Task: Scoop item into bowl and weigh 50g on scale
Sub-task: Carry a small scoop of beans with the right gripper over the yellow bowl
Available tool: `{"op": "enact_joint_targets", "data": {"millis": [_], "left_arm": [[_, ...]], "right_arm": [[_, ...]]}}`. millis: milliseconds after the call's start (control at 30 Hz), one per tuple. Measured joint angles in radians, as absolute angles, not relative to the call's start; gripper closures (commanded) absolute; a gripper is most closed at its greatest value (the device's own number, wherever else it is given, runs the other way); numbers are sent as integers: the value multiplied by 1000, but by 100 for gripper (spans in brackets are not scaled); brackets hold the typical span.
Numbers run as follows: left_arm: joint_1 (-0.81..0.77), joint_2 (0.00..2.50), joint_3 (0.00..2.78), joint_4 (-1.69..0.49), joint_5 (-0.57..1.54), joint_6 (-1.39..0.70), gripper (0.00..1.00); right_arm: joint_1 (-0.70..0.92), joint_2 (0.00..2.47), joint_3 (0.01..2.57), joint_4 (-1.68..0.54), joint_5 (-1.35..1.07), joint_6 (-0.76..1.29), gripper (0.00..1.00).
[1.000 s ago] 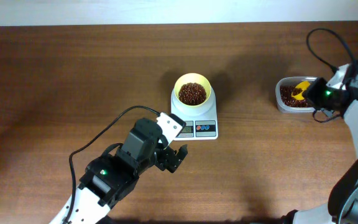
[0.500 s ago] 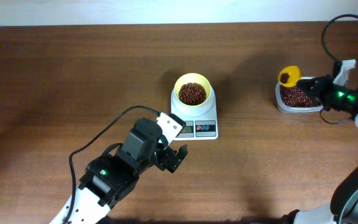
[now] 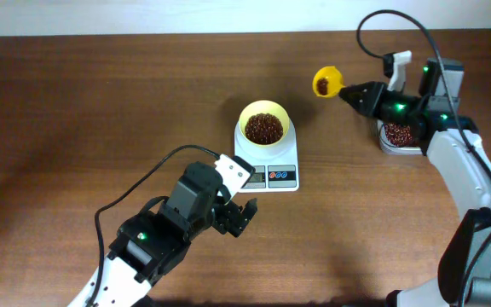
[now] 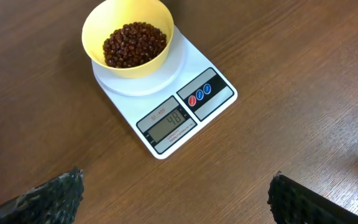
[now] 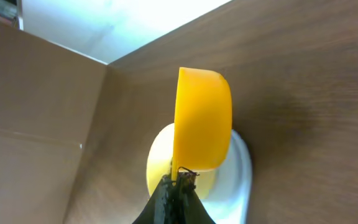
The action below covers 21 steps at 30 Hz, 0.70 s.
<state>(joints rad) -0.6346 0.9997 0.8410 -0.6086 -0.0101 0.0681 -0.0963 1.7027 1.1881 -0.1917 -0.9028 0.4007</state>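
The pale-yellow bowl (image 3: 264,122) holds dark red-brown beans (image 3: 263,128) and stands on the white scale (image 3: 280,166). In the left wrist view the bowl (image 4: 129,59), its beans (image 4: 134,43) and the scale (image 4: 166,106) show; the display reads 48. My right gripper (image 3: 354,93) is shut on the handle of a yellow scoop (image 3: 325,82) with beans in it, held in the air right of the bowl. In the right wrist view the scoop (image 5: 202,118) stands above the shut gripper (image 5: 178,180). My left gripper (image 3: 247,215) is open below the scale, its fingertips (image 4: 51,199) wide apart.
A clear plastic tub (image 3: 399,136) of beans sits at the right, under my right arm. A black cable (image 3: 382,17) loops above my right arm and another (image 3: 152,175) runs along my left arm. The wooden table's far edge (image 3: 143,34) runs along the top.
My right gripper has lifted the scoop out of the tub and carried it left towards the bowl. The left arm has not moved.
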Motion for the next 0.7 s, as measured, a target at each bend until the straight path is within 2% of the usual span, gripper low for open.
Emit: {"op": "enact_joint_targets", "data": {"millis": [233, 400, 700], "left_arm": [[-635, 1000, 841, -609, -10, 68, 1], [-635, 1000, 841, -609, -10, 68, 1], [-635, 1000, 841, -609, -10, 68, 1]], "right_arm": [[33, 1703, 1188, -186, -852, 423, 96], [113, 1703, 1188, -186, -824, 357, 96], [187, 1703, 1188, -186, -774, 19, 96]]}}
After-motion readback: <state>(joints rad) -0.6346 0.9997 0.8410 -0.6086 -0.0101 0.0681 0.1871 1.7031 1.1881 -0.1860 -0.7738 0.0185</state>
